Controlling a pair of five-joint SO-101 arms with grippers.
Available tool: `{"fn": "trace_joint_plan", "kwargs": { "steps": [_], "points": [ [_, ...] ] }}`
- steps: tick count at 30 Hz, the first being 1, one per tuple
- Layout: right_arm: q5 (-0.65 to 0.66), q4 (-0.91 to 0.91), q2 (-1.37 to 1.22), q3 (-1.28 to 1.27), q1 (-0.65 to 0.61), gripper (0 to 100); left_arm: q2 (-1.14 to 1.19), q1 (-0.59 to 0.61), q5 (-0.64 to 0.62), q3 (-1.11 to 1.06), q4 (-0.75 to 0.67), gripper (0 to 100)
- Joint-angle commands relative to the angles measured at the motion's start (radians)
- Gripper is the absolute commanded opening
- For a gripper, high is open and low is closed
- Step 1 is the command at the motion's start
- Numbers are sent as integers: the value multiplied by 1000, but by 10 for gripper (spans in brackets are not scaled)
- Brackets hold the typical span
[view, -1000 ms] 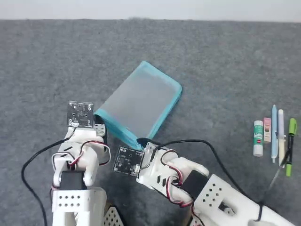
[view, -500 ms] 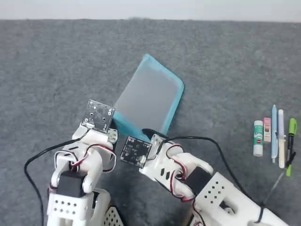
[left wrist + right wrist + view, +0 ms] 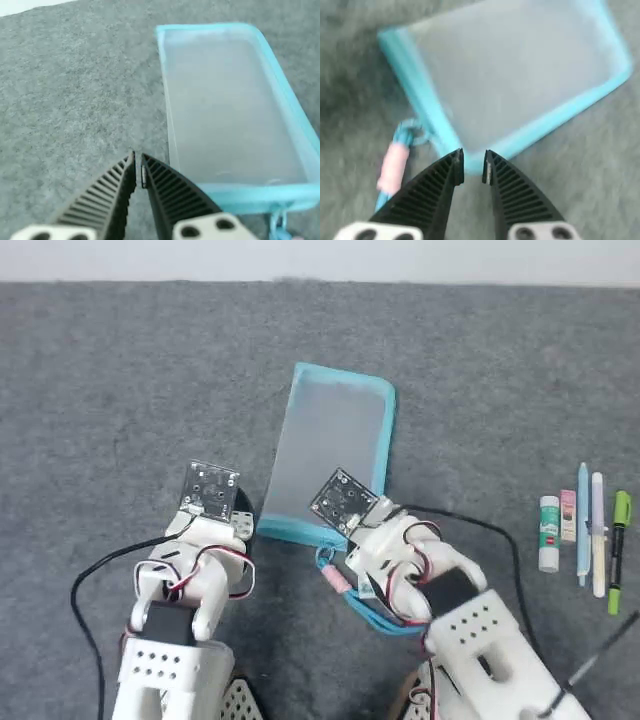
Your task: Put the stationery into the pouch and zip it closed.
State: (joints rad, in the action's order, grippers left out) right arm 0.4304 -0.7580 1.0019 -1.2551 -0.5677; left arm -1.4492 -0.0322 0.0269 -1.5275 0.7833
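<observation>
The translucent pouch with teal edging lies flat mid-table, its short end toward the arms. A pink zipper pull on a teal loop trails from its near corner. My right gripper is nearly shut and empty above the near corner of the pouch, with the pink pull beside it. My left gripper is shut and holds nothing, resting over the mat just beside the pouch's long edge. The stationery lies at the far right: a glue stick, a pink eraser, two pale pens and a green highlighter.
A grey felt mat covers the table. A black cable runs from the right arm toward the stationery, and another loops left of the left arm. Open mat lies left of and behind the pouch.
The pouch has swung counterclockwise from a diagonal to nearly upright. The right arm moved right with its near corner, and the pink pull and loop have come into sight. The left arm shifted right.
</observation>
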Motion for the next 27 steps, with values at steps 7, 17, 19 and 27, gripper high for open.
{"fn": "trace_joint_plan", "kwargs": {
  "steps": [7,17,19,27],
  "points": [
    [-94,-237,-240,235,-171,159,-15,218,-49,45,-31,135],
    [-133,-108,-556,298,-282,170,-11,423,-48,64,-51,119],
    [-132,-73,-613,298,-282,170,-11,423,-48,64,-51,119],
    [-135,76,-733,298,-185,168,-17,419,-48,53,-52,119]
  ]
}}
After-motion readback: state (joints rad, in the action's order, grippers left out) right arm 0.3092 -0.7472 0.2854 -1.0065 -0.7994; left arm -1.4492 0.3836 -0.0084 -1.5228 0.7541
